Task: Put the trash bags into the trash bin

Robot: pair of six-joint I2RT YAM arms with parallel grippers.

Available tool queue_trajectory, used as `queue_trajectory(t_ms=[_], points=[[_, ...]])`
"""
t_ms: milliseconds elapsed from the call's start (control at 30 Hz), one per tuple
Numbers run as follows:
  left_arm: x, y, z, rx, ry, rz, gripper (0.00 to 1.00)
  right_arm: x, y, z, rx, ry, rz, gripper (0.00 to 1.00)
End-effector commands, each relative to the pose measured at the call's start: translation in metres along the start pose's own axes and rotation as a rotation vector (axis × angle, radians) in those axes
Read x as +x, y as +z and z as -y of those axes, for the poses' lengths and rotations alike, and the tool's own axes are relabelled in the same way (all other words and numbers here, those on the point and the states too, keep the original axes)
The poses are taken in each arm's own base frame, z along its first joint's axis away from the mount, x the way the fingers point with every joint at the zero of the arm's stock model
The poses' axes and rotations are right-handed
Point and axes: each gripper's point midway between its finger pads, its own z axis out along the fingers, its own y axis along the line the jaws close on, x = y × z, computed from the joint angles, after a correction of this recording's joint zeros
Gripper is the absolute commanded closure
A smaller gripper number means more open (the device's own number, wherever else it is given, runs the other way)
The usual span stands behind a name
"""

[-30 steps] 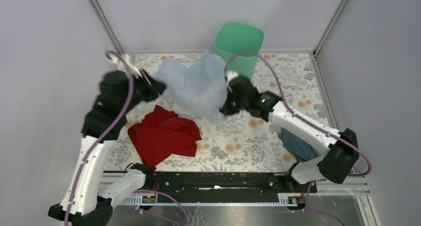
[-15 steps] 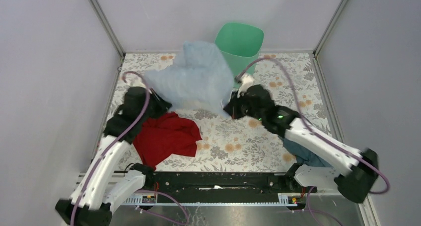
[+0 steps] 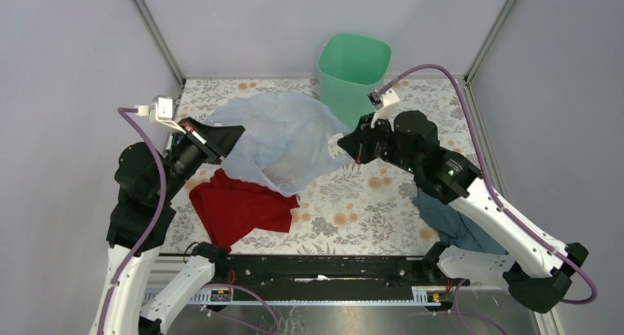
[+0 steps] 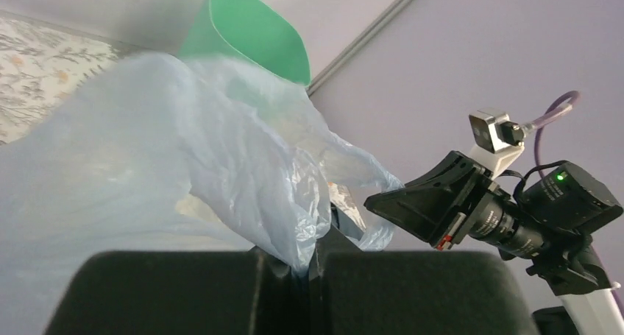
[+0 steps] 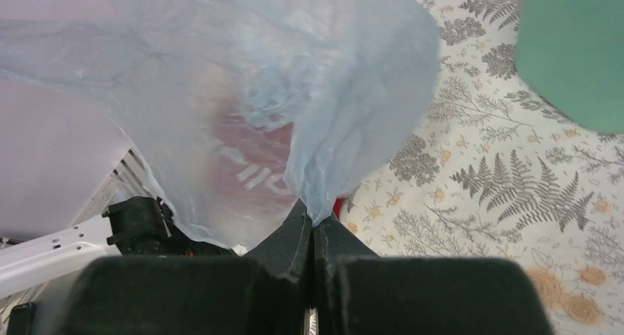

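A pale blue, see-through trash bag (image 3: pixel 283 136) hangs stretched in the air between my two grippers, above the flowered table. My left gripper (image 3: pixel 229 135) is shut on its left edge (image 4: pixel 305 258). On the opposite side my right gripper (image 3: pixel 352 145) is shut on the bag's right edge (image 5: pixel 315 216). The mint-green trash bin (image 3: pixel 353 64) stands upright at the back of the table, just behind and right of the bag; the left wrist view shows its rim (image 4: pixel 254 29) behind the bag (image 4: pixel 184 151), and the right wrist view shows its wall (image 5: pixel 574 48).
A red bag or cloth (image 3: pixel 243 202) lies crumpled on the table below the blue bag. A dark teal one (image 3: pixel 449 221) lies at the right, partly under my right arm. Grey walls close in the table on three sides.
The bag, bunched and held lower a second ago, is now pulled wide and higher between the grippers. My left gripper rose a little; my right gripper moved right and up toward the bin.
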Motion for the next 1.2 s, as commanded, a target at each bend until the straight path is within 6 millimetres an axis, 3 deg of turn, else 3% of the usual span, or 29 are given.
queue_trajectory(t_ms=[0, 200, 400, 567, 700, 867, 1033, 1167], points=[[0.016, 0.007, 0.003, 0.067, -0.037, -0.049, 1.00, 0.029, -0.001, 0.019, 0.057, 0.011, -0.053, 1.00], [0.024, 0.017, 0.010, 0.117, -0.090, -0.096, 1.00, 0.020, -0.007, 0.007, -0.008, -0.025, -0.029, 1.00], [0.041, 0.042, 0.026, 0.205, -0.209, -0.138, 1.00, 0.021, 0.009, -0.020, -0.158, -0.015, -0.043, 1.00], [0.084, 0.075, 0.048, 0.151, -0.154, -0.220, 1.00, 0.015, 0.018, -0.023, -0.174, 0.000, -0.013, 0.97], [0.109, 0.105, 0.051, 0.069, -0.119, -0.280, 1.00, 0.014, 0.018, -0.020, -0.164, -0.004, 0.008, 0.90], [0.127, 0.129, 0.061, 0.105, -0.163, -0.334, 1.00, 0.018, 0.009, -0.018, -0.193, -0.005, 0.090, 0.59], [0.130, 0.140, 0.061, 0.081, -0.159, -0.350, 1.00, 0.025, 0.014, -0.014, -0.206, -0.034, 0.126, 0.28], [0.134, 0.143, 0.058, 0.058, -0.161, -0.370, 1.00, 0.030, 0.025, -0.003, -0.155, -0.044, 0.133, 0.21]])
